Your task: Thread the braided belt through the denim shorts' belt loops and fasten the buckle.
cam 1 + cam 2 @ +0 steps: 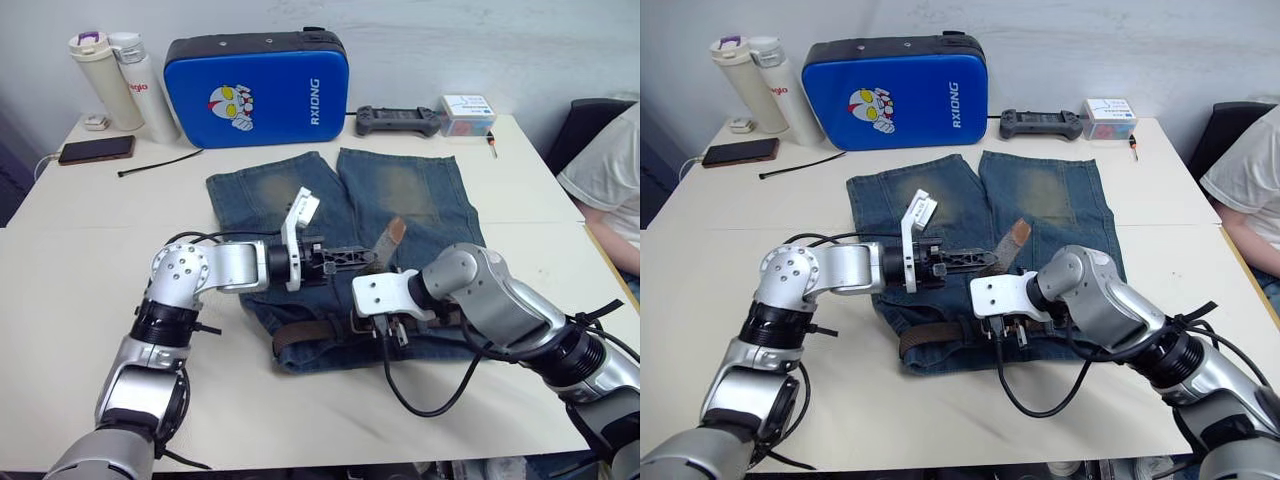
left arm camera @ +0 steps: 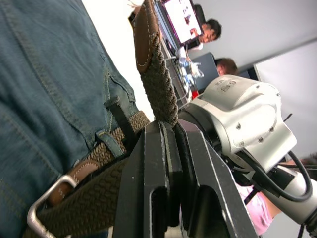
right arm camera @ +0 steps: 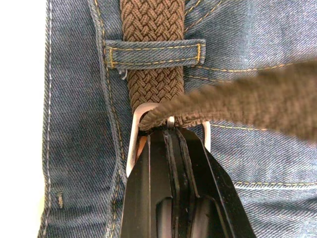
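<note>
The left gripper [image 1: 362, 256] pinches the woven brown braided belt [image 2: 159, 84], tan tip raised beyond it, while the closed right gripper [image 3: 171, 133] presses the silver buckle [image 3: 136, 130].

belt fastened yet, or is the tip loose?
Not fastened. The belt passes through the buckle, but the left gripper holds its tip raised above the shorts.

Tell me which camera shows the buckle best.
The right wrist view: the buckle sits close up, silver frame around the braided belt, right claw shut on it. The left wrist view shows one corner; in the head views the right claw covers it.
</note>
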You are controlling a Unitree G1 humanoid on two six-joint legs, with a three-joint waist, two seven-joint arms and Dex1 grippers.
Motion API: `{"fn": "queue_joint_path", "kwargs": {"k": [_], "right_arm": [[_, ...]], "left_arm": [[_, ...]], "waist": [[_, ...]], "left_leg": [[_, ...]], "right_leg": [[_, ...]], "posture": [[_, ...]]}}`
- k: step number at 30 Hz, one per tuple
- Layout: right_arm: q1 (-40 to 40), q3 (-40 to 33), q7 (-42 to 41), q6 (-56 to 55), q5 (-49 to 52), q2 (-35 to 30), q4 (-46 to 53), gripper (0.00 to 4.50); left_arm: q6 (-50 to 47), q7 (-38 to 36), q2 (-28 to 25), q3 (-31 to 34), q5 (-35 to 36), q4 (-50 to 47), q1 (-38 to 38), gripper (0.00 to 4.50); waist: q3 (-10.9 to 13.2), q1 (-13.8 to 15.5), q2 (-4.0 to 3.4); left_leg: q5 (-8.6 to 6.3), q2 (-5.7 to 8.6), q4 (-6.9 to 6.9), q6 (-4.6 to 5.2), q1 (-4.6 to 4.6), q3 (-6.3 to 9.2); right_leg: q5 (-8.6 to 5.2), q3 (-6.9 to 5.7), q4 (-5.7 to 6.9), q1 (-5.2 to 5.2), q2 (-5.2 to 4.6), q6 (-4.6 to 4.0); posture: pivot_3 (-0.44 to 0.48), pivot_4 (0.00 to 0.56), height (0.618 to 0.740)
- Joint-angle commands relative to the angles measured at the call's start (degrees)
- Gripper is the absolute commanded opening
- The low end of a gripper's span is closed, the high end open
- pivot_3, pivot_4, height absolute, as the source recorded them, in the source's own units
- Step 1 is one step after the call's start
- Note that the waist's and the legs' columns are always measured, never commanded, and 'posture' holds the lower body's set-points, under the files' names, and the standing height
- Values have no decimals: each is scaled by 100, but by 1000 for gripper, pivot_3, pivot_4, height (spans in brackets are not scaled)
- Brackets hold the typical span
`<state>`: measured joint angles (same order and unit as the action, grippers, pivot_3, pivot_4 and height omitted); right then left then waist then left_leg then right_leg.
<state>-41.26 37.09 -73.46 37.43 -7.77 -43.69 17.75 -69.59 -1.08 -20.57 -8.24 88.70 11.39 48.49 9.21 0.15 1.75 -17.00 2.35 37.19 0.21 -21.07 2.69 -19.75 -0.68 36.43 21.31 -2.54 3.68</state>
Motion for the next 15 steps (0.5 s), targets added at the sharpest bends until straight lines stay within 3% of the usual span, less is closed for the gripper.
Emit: {"fn": "queue_joint_path", "kwargs": {"k": [1, 6, 15], "right_arm": [[474, 895, -174, 43, -422, 12, -458, 30], [564, 840, -211, -45, -682, -25, -367, 30], [702, 615, -254, 76, -742, -47, -88, 30]], "left_arm": [[297, -1095, 484, -41, -955, 754, 855, 0], [789, -2314, 1206, -204, -2415, 2101, 1680, 0], [1441, -3198, 2020, 95, -4007, 3444, 2078, 0]], "waist": [[-6, 10, 7], [-7, -8, 0], [-12, 127, -6]], "left_leg": [[0, 0, 1, 0, 3, 1], [-2, 2, -1, 0, 6, 1], [-35, 2, 0, -31, 17, 9]], "right_leg": [[0, -1, 0, -4, 0, 0], [2, 0, -7, -10, -1, 3], [29, -8, -57, -49, -6, 20]], "posture": [[0, 150, 740], [0, 150, 740], [0, 150, 740]]}}
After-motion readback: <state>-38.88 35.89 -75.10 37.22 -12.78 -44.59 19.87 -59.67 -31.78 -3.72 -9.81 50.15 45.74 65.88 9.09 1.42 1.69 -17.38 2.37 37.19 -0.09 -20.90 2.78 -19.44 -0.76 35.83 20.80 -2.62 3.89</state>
